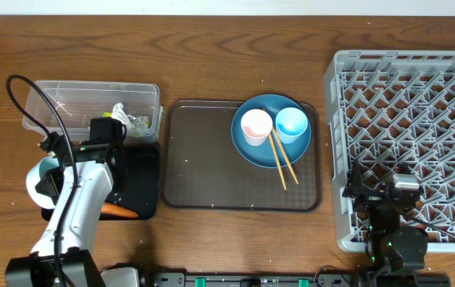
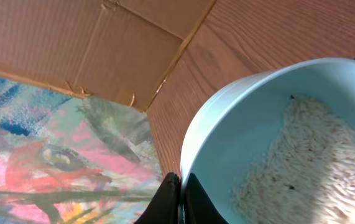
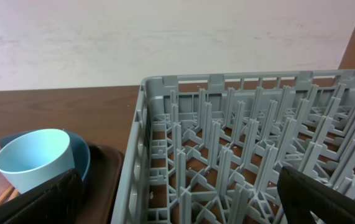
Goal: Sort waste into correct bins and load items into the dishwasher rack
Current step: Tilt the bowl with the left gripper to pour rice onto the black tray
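Pinching the white bowl [image 2: 270, 124] by its thin rim, left gripper [image 2: 180, 188] sits narrow; stiff, smooth, probably slippery, its loose rice [image 2: 308, 168] spills if tipped; right gripper [image 3: 183, 190] gapes wide.

Free lanes vs. blockers on the desk [image 1: 211, 48]

Open from above: the far desk strip and the L half of the brown tray [image 1: 199, 159]. Tray's R half is taken by the blue plate [image 1: 251, 155] w/ pink cup [image 1: 256, 126], light blue cup [image 1: 292, 123] and chopsticks [image 1: 283, 163]. Barely a slit btwn tray and rack [image 1: 332, 143]. L arm [image 1: 80, 199] lies across the black tray [image 1: 143, 171], w/ the white bowl [image 1: 36, 179] at its L side and the clear tub [image 1: 44, 88] just behind. R arm [image 1: 394, 227] covers the rack's near-L corner; upright pegs stand across the rest.
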{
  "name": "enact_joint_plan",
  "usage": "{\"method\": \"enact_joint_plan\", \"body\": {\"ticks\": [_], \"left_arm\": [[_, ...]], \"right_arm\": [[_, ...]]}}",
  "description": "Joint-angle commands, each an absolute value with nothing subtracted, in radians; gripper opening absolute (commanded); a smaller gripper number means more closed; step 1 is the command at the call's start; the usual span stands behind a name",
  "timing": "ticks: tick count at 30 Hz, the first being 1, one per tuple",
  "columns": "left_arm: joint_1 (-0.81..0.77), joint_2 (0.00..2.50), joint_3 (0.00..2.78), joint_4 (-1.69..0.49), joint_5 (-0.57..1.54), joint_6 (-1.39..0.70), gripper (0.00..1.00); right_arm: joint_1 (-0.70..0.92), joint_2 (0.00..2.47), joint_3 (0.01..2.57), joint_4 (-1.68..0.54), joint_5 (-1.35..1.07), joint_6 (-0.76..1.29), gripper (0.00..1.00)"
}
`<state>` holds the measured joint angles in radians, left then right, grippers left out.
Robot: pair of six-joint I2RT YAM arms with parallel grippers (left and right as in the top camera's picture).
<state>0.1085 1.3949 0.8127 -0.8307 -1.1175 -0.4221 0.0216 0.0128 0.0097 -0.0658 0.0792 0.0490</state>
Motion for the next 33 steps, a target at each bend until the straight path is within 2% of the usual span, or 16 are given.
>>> {"method": "enact_joint_plan", "body": {"ticks": [1, 5, 11, 33], "left_arm": [[0.093, 1.384, 0.814, -0.823, -1.206, -0.442, 0.06], [0.055, 1.384, 0.814, -0.805, -1.292, -0.433, 0.06], [0.017, 1.384, 0.814, -0.738, -1.305, -0.297, 0.06], [-0.019, 1.384, 0.814, -0.734, -1.57, -0.142, 0.06]], "right_arm": [[0.02, 0.012, 0.006, -0.067, 0.078, 0.055, 0.99], [0.02, 0.012, 0.006, -0.067, 0.078, 0.055, 0.99], [0.02, 0.012, 0.006, -0.067, 0.078, 0.055, 0.99], [0.02, 0.012, 0.006, -0.067, 0.078, 0.055, 0.99]]}}
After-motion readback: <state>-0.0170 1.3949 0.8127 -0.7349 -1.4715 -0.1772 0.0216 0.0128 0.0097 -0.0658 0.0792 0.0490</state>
